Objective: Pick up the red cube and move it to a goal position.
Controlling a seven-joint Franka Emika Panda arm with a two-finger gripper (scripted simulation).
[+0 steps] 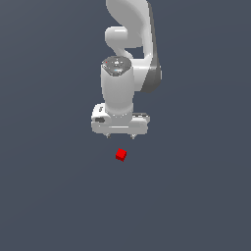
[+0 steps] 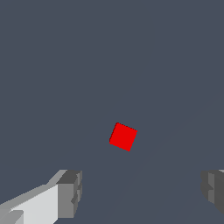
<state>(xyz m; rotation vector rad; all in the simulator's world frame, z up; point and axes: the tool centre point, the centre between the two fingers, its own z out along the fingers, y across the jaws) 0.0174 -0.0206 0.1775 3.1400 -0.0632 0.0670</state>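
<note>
The red cube (image 1: 121, 155) is a tiny bright red block lying on the flat dark grey surface, just below my white gripper (image 1: 120, 136) in the exterior view. The gripper hangs above it, pointing down, and is apart from it. In the wrist view the cube (image 2: 123, 136) sits turned at a slant on the grey ground. My two grey fingertips (image 2: 70, 194) stand far apart at either side of the picture with nothing between them. The gripper (image 2: 140, 192) is open and empty.
The white arm (image 1: 128, 44) rises behind the gripper toward the top of the exterior view. The dark grey surface (image 1: 49, 196) spreads all around the cube. No goal marker shows in either view.
</note>
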